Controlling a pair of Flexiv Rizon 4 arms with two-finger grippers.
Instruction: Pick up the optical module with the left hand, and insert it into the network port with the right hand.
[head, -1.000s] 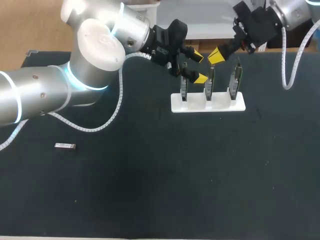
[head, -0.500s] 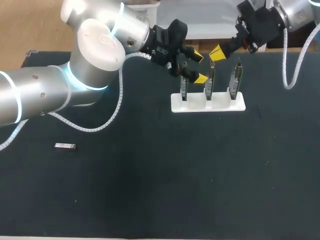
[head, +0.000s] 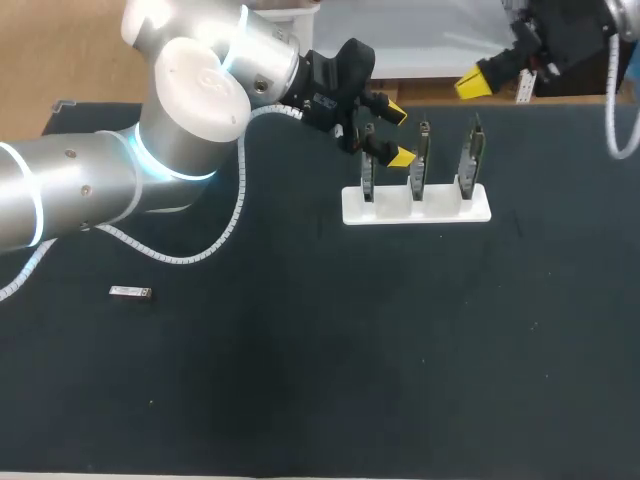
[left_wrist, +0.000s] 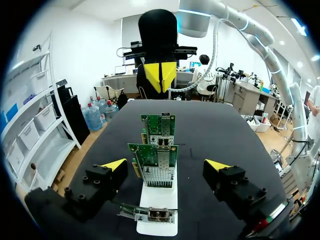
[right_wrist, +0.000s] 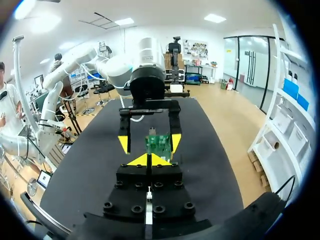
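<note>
The optical module, a small silver bar, lies alone on the black mat at the left, far from both grippers. Three upright network cards stand in a white holder. My left gripper hangs open over the leftmost card, nothing between its fingers. In the left wrist view the left gripper spans the row, with the middle card ahead. My right gripper is shut and empty, raised beyond the holder at the table's far edge. In the right wrist view its closed tips point at a card.
The holder sits at the back centre of the black mat. The left arm's white cable droops onto the mat left of the holder. A white cable hangs from the right arm at the far right.
The right gripper has drawn back up and to the right, away from the cards, staying shut. The left arm and the optical module have not moved.
</note>
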